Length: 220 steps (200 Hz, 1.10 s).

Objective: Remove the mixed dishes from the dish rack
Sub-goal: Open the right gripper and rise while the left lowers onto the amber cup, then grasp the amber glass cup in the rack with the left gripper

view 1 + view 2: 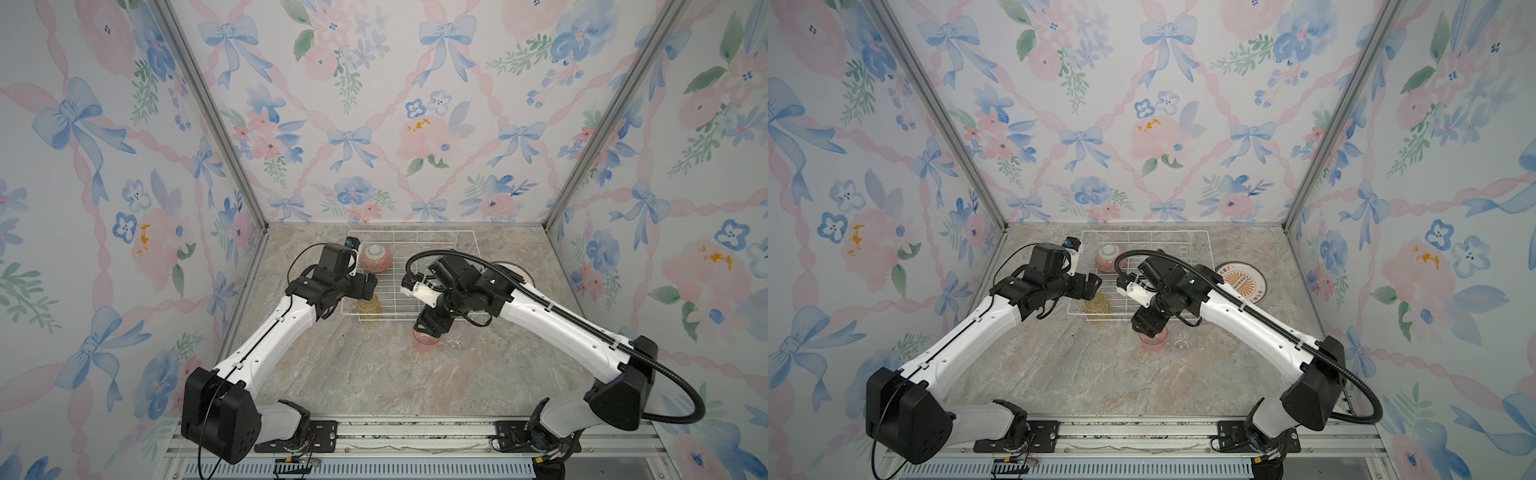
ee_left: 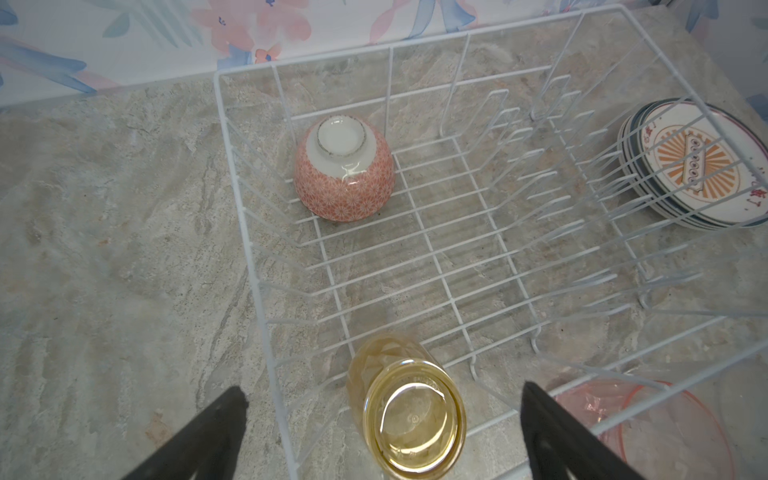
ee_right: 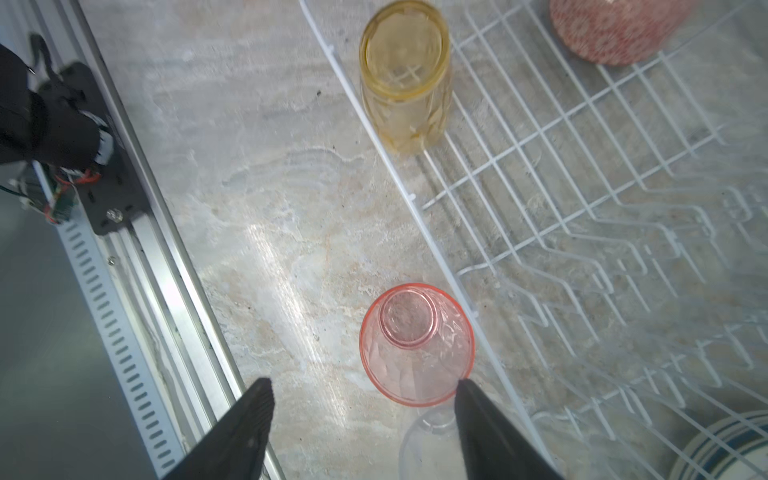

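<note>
The left end effector [image 2: 382, 392] gapes wide, empty, over the upturned yellow tumbler [image 2: 413, 419] in the dish rack's [image 2: 390, 47] near-left corner. It looks light, slick and breakable, so clasp its sidewalls. The right end effector [image 3: 365, 385] is open, empty.

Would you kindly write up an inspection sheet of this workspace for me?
Surface: marble-look tabletop, no spill seen.
Job's things: dish rack holds an upturned bowl and the yellow tumbler; pink tumbler, clear tumbler and plate stack stand on the tabletop outside it.
Clutter: nothing seen.
Grippers: left pincer open by the yellow tumbler; right pincer open over the pink tumbler.
Cables: black hose loops off the right arm.
Surroundings: floral walls, metal rail in front.
</note>
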{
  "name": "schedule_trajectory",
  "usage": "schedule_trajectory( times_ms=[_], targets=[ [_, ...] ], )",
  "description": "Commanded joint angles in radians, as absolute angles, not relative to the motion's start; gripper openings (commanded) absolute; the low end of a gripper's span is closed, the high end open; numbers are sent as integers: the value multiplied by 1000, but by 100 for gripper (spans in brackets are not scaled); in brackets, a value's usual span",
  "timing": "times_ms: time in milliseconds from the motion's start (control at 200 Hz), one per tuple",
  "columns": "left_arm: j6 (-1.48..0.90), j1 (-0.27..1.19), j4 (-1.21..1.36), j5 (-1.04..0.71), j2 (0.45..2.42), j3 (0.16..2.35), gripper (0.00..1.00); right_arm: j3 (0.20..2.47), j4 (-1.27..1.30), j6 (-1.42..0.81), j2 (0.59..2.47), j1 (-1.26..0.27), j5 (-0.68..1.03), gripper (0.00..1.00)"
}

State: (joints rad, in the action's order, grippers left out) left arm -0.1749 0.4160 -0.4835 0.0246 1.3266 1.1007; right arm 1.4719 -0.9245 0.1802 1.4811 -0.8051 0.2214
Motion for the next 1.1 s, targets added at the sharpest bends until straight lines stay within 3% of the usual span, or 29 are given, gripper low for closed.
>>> schedule_trajectory(
  times_ms=[0,250,1095],
  targets=[
    [-153,462,-614,73,1372,1139,98,1418,-822,114,1423,-746,353,75],
    [-188,533,-708,121,1461,1178,98,1351,-743,53,1360,-664,357,75],
    [-188,525,-762,126,1712,1283,95,1219,-647,27,1274,-568,405,76]
  ],
)
